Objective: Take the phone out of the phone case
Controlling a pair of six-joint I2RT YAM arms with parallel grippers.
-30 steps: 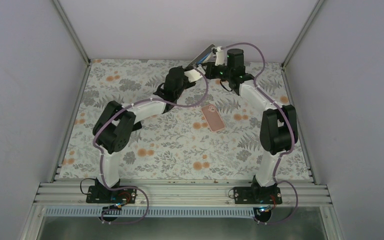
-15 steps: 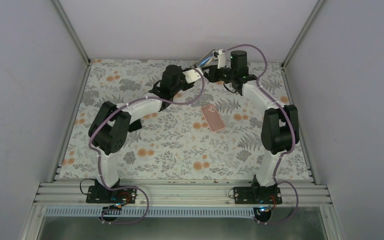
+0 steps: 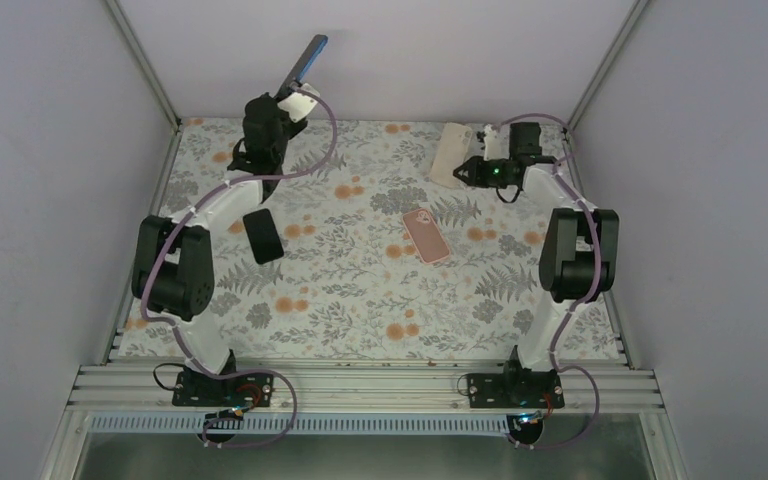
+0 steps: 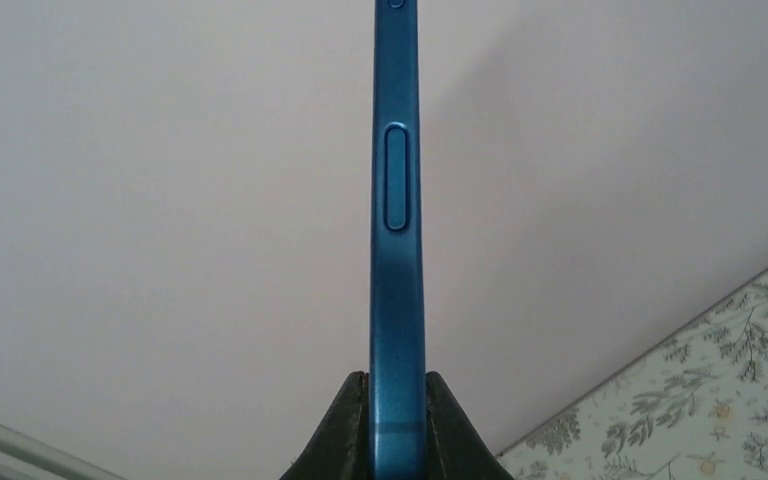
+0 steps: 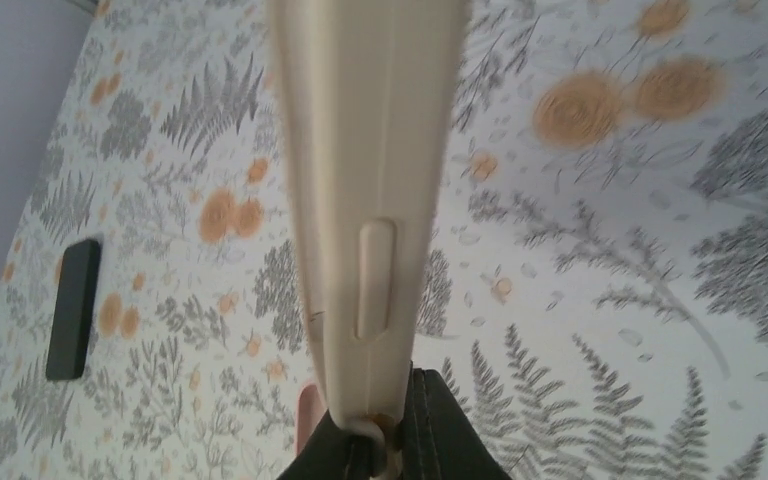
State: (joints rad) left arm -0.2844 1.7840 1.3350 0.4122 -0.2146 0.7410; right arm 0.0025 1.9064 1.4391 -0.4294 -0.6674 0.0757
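**Ana:** Where is the phone?

**Ben:** In the overhead view the blue phone point(image 3: 307, 58) is in the air at about 11 o'clock, tilted up against the back wall point(image 3: 410, 50). The left gripper point(image 3: 295, 100) is clenched on its lower end. The left wrist camera shows the phone's bare edge and side button, with no cover on it.

**Ana:** And the phone case?

**Ben:** The cream phone case point(image 3: 451, 155) is at about 1 o'clock, well apart from the phone. The right gripper point(image 3: 472, 172) is clamped on its edge, and it looks empty.

**Ana:** So which step is this?

**Ben:** I'd judge the separation done, with both arms carrying their halves apart.

**Ana:** What comes next?

**Ben:** Probably setting them down. The phone is held high, so the arm should lower it and lay it flat before letting go. It should avoid the black slab point(image 3: 263, 236) at 9 o'clock and the pink slab point(image 3: 426, 236) near the centre of the table point(image 3: 360, 300).
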